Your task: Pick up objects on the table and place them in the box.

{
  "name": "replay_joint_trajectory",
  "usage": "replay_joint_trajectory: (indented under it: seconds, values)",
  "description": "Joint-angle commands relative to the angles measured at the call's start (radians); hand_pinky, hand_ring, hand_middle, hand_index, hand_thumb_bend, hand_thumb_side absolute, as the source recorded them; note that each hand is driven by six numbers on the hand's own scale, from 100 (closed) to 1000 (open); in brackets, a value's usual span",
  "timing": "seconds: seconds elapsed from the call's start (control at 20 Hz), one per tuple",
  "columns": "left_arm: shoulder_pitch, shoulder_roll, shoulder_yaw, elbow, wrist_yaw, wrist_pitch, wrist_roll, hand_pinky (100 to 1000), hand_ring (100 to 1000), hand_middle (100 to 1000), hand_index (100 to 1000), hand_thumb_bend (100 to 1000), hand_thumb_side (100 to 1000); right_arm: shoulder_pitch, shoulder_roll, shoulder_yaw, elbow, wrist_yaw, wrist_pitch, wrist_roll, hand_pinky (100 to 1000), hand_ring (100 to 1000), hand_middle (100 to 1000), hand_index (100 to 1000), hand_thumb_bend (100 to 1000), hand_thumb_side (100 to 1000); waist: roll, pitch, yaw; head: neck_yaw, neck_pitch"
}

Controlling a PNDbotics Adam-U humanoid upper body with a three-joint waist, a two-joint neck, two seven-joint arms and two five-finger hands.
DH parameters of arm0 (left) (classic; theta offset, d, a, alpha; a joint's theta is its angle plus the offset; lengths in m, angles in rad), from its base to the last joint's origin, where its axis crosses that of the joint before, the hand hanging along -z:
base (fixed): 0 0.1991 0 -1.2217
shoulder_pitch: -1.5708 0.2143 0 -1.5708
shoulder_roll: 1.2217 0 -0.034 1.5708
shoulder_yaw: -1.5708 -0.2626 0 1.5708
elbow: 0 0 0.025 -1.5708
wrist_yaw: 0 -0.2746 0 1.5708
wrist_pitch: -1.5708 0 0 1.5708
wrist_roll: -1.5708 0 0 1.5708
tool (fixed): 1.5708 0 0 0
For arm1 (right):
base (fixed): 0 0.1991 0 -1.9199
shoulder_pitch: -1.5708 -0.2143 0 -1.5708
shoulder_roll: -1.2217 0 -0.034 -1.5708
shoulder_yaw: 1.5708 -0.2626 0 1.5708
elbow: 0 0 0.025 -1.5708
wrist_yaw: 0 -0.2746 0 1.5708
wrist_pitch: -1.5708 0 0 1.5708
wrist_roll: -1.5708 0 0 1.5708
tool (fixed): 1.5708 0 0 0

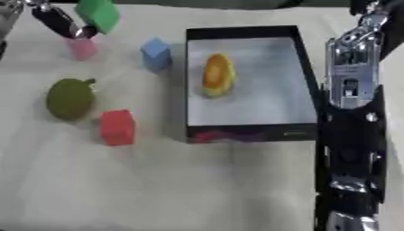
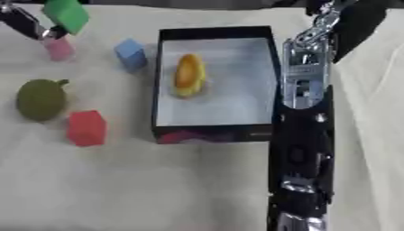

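Note:
My left hand (image 1: 57, 20) is at the far left corner, its dark fingers curled against a green block (image 1: 98, 13) held above the table. Just beneath the fingertips stands a pink block (image 1: 81, 48). A blue cube (image 1: 156, 53) sits beside the left wall of the black box (image 1: 243, 32). Inside the box, on its white floor, lies a yellow-orange fruit-shaped thing (image 1: 218, 74). An olive-green round fruit (image 1: 69, 98) and a red cube (image 1: 117, 127) lie on the left of the table. My right arm (image 1: 351, 113) runs down along the box's right side; it is cut off by the lower edge.
A pale cloth (image 1: 158, 189) covers the table. The near half of it, in front of the box and the red cube, holds nothing else. The right arm stands close to the box's right wall.

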Motion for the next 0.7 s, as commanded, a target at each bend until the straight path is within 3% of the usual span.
replay_joint_trajectory:
  seconds: [0.05,0.35,0.7]
  values:
    - [-0.047,-0.006,-0.017,-0.099,0.057,-0.024,-0.045,727,662,542,595,227,100,-0.004,0.010,0.014,-0.040,0.011,-0.001,0.000,810,728,730,820,100,661,0.020,-0.048,-0.003,0.000,0.005]
    - [-0.098,-0.107,-0.083,-0.250,0.142,0.047,-0.147,721,654,536,591,231,100,0.026,0.036,0.031,-0.067,0.022,-0.015,0.015,810,727,730,820,100,669,0.034,-0.055,-0.019,0.010,0.005]
    - [-0.131,-0.222,-0.130,-0.263,0.145,0.096,-0.242,721,657,539,592,256,100,0.041,0.049,0.038,-0.080,0.022,-0.018,0.022,810,727,730,820,100,679,0.038,-0.053,-0.030,0.011,0.005]
